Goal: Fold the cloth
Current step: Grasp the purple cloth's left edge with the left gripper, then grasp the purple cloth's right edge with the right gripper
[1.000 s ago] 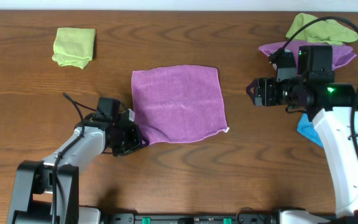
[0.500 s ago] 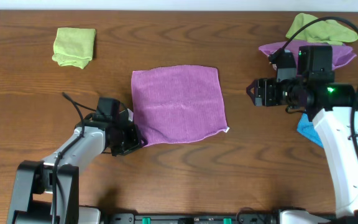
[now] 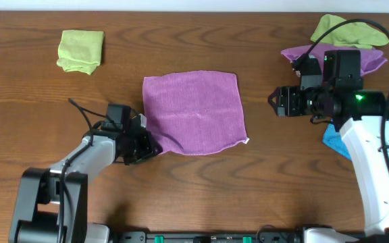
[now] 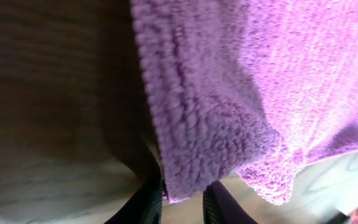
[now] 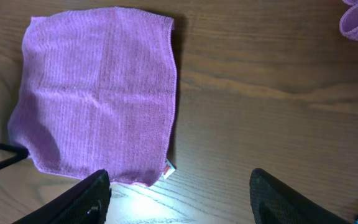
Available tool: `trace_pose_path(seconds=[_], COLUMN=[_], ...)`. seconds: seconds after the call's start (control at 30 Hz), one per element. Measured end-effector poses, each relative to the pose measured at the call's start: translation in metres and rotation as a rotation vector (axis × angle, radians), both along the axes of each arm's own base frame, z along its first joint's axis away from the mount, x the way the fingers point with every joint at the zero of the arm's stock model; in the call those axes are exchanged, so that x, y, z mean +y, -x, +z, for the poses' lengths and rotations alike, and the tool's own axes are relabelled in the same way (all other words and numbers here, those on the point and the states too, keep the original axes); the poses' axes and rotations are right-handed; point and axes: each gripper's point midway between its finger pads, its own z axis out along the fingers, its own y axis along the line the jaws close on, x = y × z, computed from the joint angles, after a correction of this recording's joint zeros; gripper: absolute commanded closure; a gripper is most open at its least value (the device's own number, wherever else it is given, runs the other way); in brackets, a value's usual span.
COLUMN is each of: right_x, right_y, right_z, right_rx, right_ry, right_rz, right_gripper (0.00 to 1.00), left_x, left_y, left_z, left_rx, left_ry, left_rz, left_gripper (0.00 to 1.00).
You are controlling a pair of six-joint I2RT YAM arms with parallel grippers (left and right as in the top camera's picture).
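Magenta-purple square microfibre cloth (image 3: 193, 113) lies spread flat near the middle of the brown wooden table (image 3: 248, 196), its small white tag (image 3: 247, 140) at the near right corner. The left gripper (image 3: 147, 144) sits low at the near left corner. In the left wrist view its fingers stand narrow with the fluffy corner between them, not yet pinched, and a fold of pile bulges just above the tips. The right gripper (image 3: 275, 102) hovers off the right edge, apart from the cloth, spread wide and holding nothing. I judge the step in hand to be the first corner grasp, with no fold made yet. The next move seems to call for the right gripper to come down on the tagged corner, so that both near corners can be raised together and carried over to the far edge. A one-sided lift would likely drag the sheet askew. The four edges lie fairly straight, though the near edge curves a little and the corner about to be gripped is puckered. Bare wood surrounds the cloth on all sides, with room beyond the far edge for the sweep. The folded lime-green cloth (image 3: 81, 50) at the far left is well apart. So are the crumpled lime-green cloth (image 3: 346, 30), the paler lilac-purple cloth (image 3: 301, 52) and the bright blue cloth (image 3: 331, 142) on the right, behind or under the right arm.
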Motion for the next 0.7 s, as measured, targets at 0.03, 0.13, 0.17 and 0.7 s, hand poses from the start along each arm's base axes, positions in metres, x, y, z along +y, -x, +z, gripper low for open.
trace_pose_path(seconds=[0.03,0.13,0.17,0.7], right_x=[0.000,0.000,0.000,0.023], right_y=[0.000,0.000,0.000,0.035], right_z=[0.000,0.000,0.000,-0.075], right_rx=[0.000,0.000,0.000,0.283], right_ry=[0.000,0.000,0.000,-0.126], right_rz=[0.000,0.000,0.000,0.072], right_gripper=[0.28,0.29,0.30,0.34], left_x=[-0.002,-0.005,-0.006,0.007], left_y=[-0.001,0.000,0.000,-0.029], left_z=[0.000,-0.003,-0.004,0.029], left_rx=[0.003,0.020,0.023,-0.070], left_ry=[0.015,0.036,0.043,0.098], left_rz=[-0.002,-0.004,-0.005,0.063], left_gripper=[0.84,0.95,0.94,0.94])
